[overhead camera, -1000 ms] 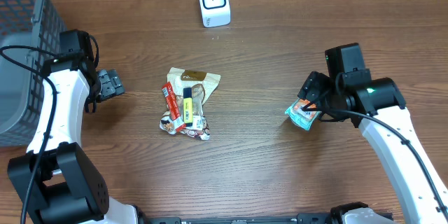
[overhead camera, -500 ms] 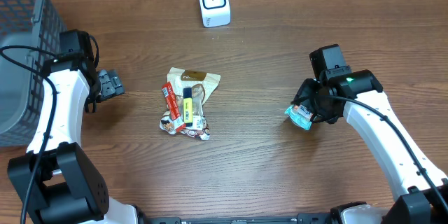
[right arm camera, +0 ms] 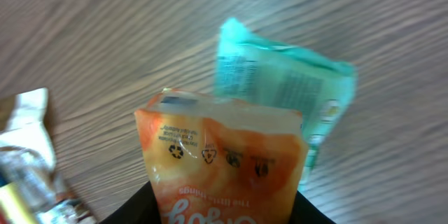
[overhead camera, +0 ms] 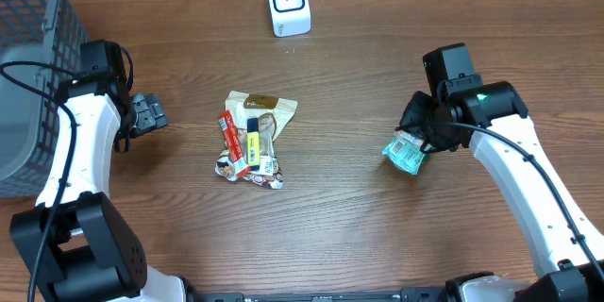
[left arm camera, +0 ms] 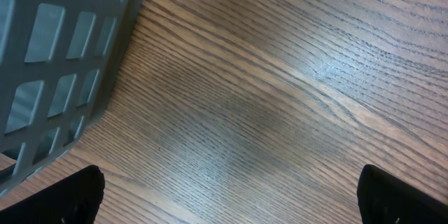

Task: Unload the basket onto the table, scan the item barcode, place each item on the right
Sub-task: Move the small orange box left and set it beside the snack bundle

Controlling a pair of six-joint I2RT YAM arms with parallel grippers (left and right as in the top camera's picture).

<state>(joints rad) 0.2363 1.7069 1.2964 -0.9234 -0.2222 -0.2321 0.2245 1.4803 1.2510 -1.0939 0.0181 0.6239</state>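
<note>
Two arms share a wooden table [overhead camera: 377, 245], and one is at work. The right gripper [overhead camera: 415, 138] stands over an orange packet [right arm camera: 222, 164] on the table's right-hand side. In the wrist view the packet rises between the jaws, with a teal packet [right arm camera: 283, 87] just behind it and touching. The jaws sit at a middling gap, one on each side of the orange packet, but only dark slivers of them show at the bottom edge, so whether they have pinched it cannot be told. The coming move likely turns on the scanner [overhead camera: 288, 3], which stands at the table's far edge, its pale face visible from above. It is well apart from the packet, ahead of the right gripper and off to its left. The right arm is the one on the packet. The left gripper [overhead camera: 148, 115] is spread wide over bare wood beside the basket [overhead camera: 28, 66] and lies well apart from the packet, beyond the pile [overhead camera: 253, 142] of wrappers at mid-table. The orange packet's long axis appears to run away from the wrist camera, though from overhead the gripper covers much of it. No barcode can be made out in the wrist view: the orange face shows recycling marks and fine print, the teal one a blurred block of text. It is unclear whether the two are separate items or joined.
</note>
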